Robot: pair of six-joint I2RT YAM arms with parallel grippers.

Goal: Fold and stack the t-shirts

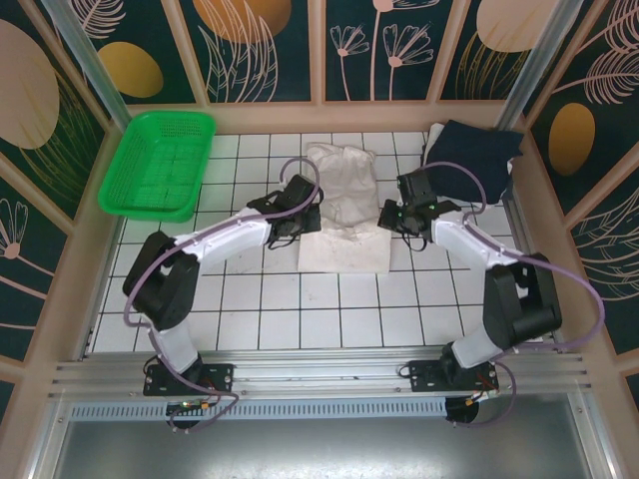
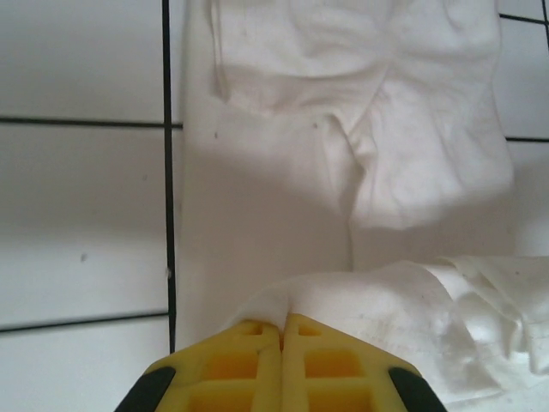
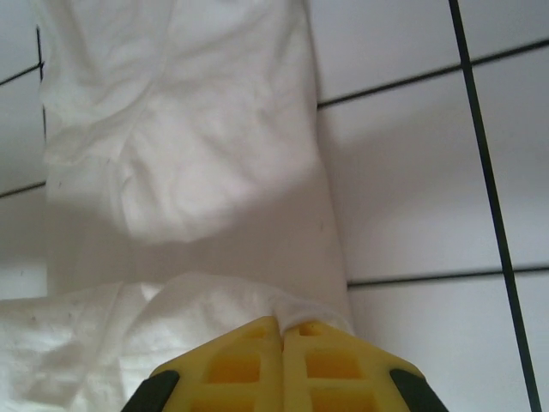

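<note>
Finding: your left claw (image 2: 281,326) is pressed together on a raised fold of the cream t-shirt (image 1: 344,210), pinching the cloth edge right at its fingertips. Your right claw (image 3: 281,326) pinches the opposite edge the same way. The rest of the garment lies flat on the tiled bench (image 1: 300,309) ahead of both claws, and between them in the overhead view.

Judgement: matched side grips suit carrying one half of the cloth evenly over the other, so the fold lands square.

The navy t-shirt (image 1: 474,155) lies folded flat well beyond the right claw, at the far corner. It appears already stacked there. The green basket (image 1: 160,165) lies well off beyond the left claw, away from the work.

Risk: an uneven lift would skew the crease.
</note>
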